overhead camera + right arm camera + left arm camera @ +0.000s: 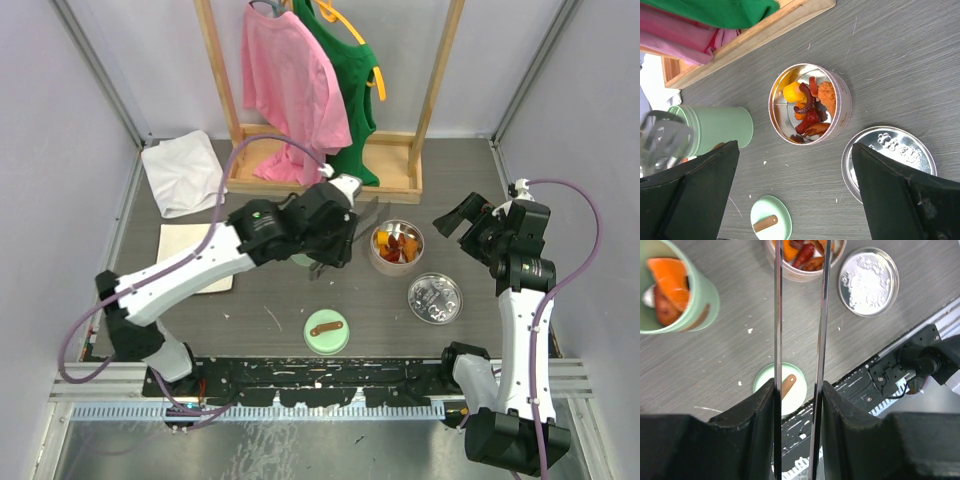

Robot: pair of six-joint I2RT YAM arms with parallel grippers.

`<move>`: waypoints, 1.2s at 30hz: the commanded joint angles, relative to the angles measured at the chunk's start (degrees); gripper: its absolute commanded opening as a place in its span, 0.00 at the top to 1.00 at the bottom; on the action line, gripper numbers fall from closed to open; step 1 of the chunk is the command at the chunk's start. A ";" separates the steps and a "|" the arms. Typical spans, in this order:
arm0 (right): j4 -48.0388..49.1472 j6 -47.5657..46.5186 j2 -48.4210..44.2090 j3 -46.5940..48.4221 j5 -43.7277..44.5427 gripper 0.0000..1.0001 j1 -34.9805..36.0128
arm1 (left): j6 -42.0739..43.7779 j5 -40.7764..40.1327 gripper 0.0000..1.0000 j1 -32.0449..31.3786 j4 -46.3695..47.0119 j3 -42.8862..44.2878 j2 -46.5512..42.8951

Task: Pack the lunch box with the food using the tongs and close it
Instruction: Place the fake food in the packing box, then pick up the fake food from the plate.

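At the left of the left wrist view, a mint-green cylindrical lunch box (704, 297) is seen standing open on the grey table (715, 365). A large orange chunk and some dark brown pieces of the food (667, 285) are contained in it.

Just to its right, the long, thin, dark grey metal tongs (777, 330) are clamped by the left gripper (799, 390), whose black fingers (755, 420) are pressed against the outer sides of both slender arms. The two arms are seen slightly apart and nearly parallel. They cross over the tin at the top of the view, where their tips are cut off.

Beneath the tongs, a flat, round mint-green lid (797, 377) with a brown strip handle is laid on the table, apart from the lunch box.

Further right, a round shiny metal tin (842, 105) is filled with a yellow piece, an orange crumbed piece and red and dark brown sausage-like pieces. Just beside it, a silver lid (890, 142) with an embossed pattern is laid flat.

The right gripper (797, 195) is held above the table with its jaws spread wide, and nothing is grasped by it.
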 commanded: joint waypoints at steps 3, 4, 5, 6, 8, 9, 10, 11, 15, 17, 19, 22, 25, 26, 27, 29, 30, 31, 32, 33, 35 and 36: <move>3.01 0.65 -0.30 1.12 -1.36 0.00 -0.13 | -3.10 -8.69 0.65 2.93 3.37 -8.43 -12.30; 2.98 0.77 -0.34 1.11 -1.44 0.00 -0.13 | -3.91 -9.56 0.65 3.51 3.30 -10.11 -14.02; 3.09 0.81 -0.31 1.06 -1.56 0.00 -0.13 | -4.94 -10.70 0.66 4.20 3.31 -11.87 -15.93; 3.23 0.99 -0.34 0.95 -1.76 0.00 -0.13 | -5.80 -11.56 0.67 4.87 3.42 -13.61 -17.64; 3.29 1.01 -0.40 0.87 -2.12 0.00 -0.16 | -8.29 -14.72 0.69 6.44 3.09 -17.79 -22.25; 3.25 1.03 -0.45 0.87 -2.08 0.00 -0.15 | -9.62 -15.97 0.69 7.11 2.95 -19.53 -24.61; 3.29 1.02 -0.49 0.79 -2.00 0.00 -0.14 | -10.77 -16.99 0.69 7.88 2.97 -21.13 -26.60; 3.29 1.08 -0.59 0.71 -1.98 0.00 -0.15 | -11.87 -17.73 0.69 8.82 2.79 -22.55 -28.47; 3.65 1.67 -0.34 0.58 -2.85 0.00 -0.15 | -15.40 -18.46 0.68 14.92 -1.00 -26.02 -33.79; 4.02 2.08 -0.30 0.47 -3.47 0.00 -0.16 | -16.18 -17.91 0.68 18.52 -4.89 -26.58 -35.06; 4.00 2.14 -0.38 0.44 -3.70 0.00 -0.16 | -17.35 -17.87 0.68 22.23 -8.80 -27.15 -35.83; 3.90 2.12 -0.62 0.34 -3.65 0.00 -0.21 | -17.85 -14.77 0.65 28.58 -10.97 -29.70 -36.81; 3.99 2.24 -0.63 0.16 -3.85 0.00 -0.17 | -16.61 -8.19 0.64 34.37 -11.44 -33.48 -35.90; 3.92 2.17 -0.57 0.23 -3.81 0.00 -0.19 | -15.82 -6.26 0.64 36.00 -11.30 -34.99 -35.52; 3.83 2.05 -0.68 0.25 -3.76 0.00 -0.15 | -15.18 -5.08 0.64 37.26 -11.36 -35.84 -35.22; 3.74 1.89 -0.67 0.42 -3.49 0.00 -0.15 | -13.76 -4.06 0.63 39.52 -11.43 -37.04 -34.62; 3.69 1.89 -0.66 0.43 -3.48 0.00 -0.14 | -12.62 -3.14 0.63 40.65 -11.38 -37.34 -34.21; 3.65 1.88 -0.71 0.49 -3.48 0.00 -0.13 | -11.54 -2.25 0.62 41.98 -11.50 -37.51 -33.74; 3.64 1.76 -0.66 0.49 -3.41 0.00 -0.15 | -10.42 -1.23 0.62 43.07 -11.62 -37.63 -33.20; 3.64 1.78 -0.68 0.47 -3.26 0.00 -0.15 | -9.25 -0.36 0.61 44.09 -11.73 -37.71 -32.57; 3.64 1.79 -0.68 0.35 -3.30 0.00 -0.21 | -7.17 0.35 0.61 45.36 -11.76 -37.97 -31.56; 3.64 1.79 -0.66 0.27 -3.30 0.00 -0.14 | -6.19 0.71 0.61 46.00 -11.58 -38.05 -30.95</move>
